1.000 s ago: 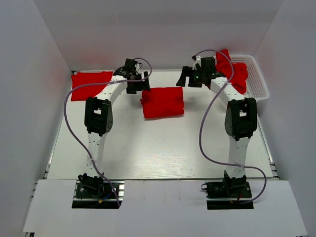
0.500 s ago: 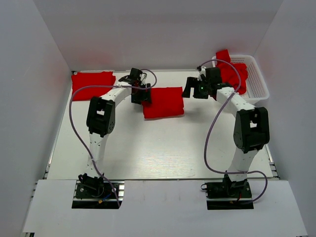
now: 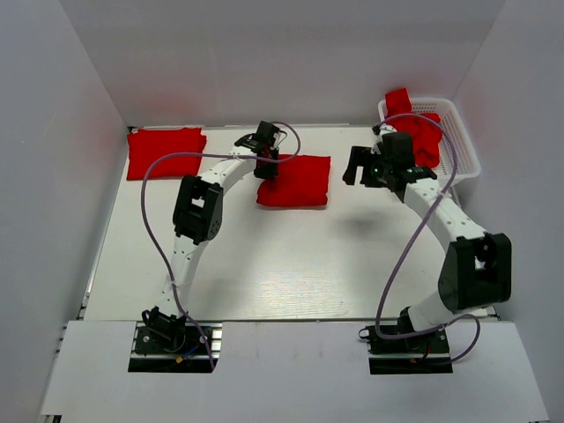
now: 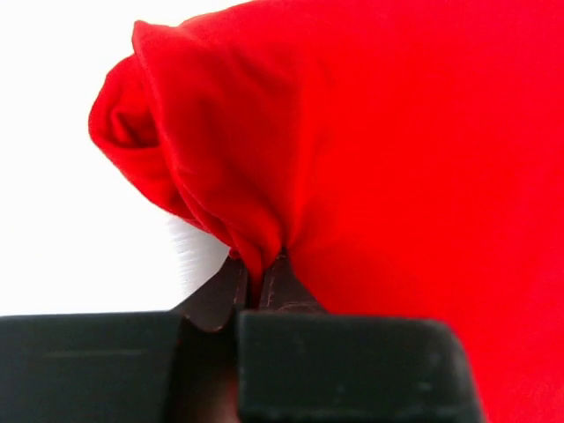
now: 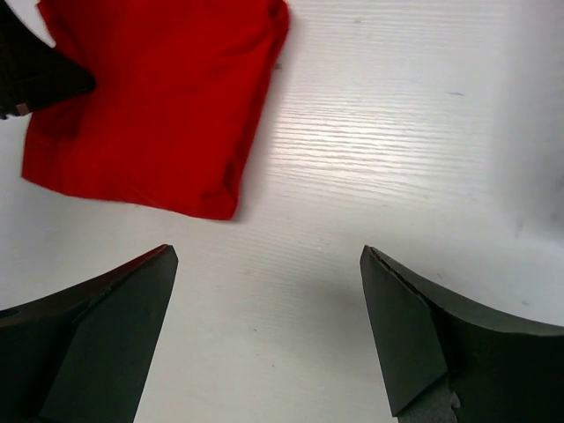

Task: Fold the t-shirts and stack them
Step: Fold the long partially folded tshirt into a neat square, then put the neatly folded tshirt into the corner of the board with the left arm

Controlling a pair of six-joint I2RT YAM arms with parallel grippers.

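Observation:
A folded red t-shirt (image 3: 298, 181) lies in the middle of the back half of the table. My left gripper (image 3: 265, 169) is at its left edge, shut on a pinched fold of the cloth (image 4: 258, 251). In the left wrist view the shirt (image 4: 397, 159) fills most of the picture. My right gripper (image 3: 361, 169) hangs open over bare table to the right of this shirt, nothing between its fingers (image 5: 266, 256). The shirt's right edge (image 5: 159, 106) shows at the upper left of the right wrist view. A second folded t-shirt (image 3: 165, 152) lies at the back left. More red t-shirts (image 3: 421, 132) are bunched in the basket.
The white plastic lattice basket (image 3: 464, 145) stands at the back right corner. White walls close in the table on the left, back and right. A purple cable loops from each arm. The left gripper's dark tip (image 5: 35, 75) shows in the right wrist view.
My left gripper has moved right to the middle shirt's left edge and shut on it; the shirt has hardly moved. The right arm swung right and toward the front, still open.

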